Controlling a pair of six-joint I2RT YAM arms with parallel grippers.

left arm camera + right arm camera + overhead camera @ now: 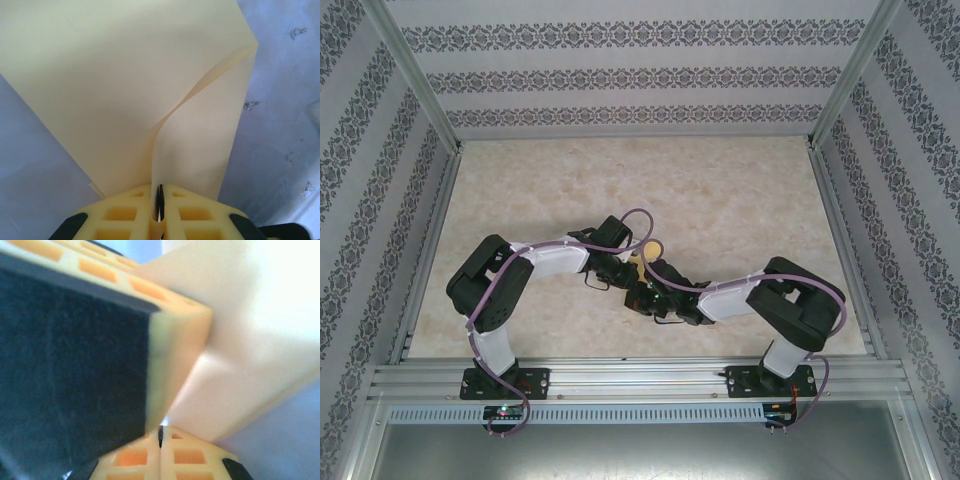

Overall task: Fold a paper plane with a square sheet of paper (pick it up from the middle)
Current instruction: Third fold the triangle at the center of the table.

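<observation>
Left gripper (160, 194) clamped on folded yellow sheet (125, 90), right gripper (160, 434) closed against the same sheet, both above the marbled table (720, 200)

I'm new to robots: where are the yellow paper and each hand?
yellow paper (125, 75), left wrist view, broad flat face.
left hand (160, 194), left wrist view, between fingertips.
right hand (160, 437), right wrist view, between fingertips.

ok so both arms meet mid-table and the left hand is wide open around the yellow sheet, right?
Not quite. The left hand is shut on the yellow sheet, not wide open. The left wrist view shows its fingers pressed together with the paper pinched in the seam between them. The rest stands.
</observation>
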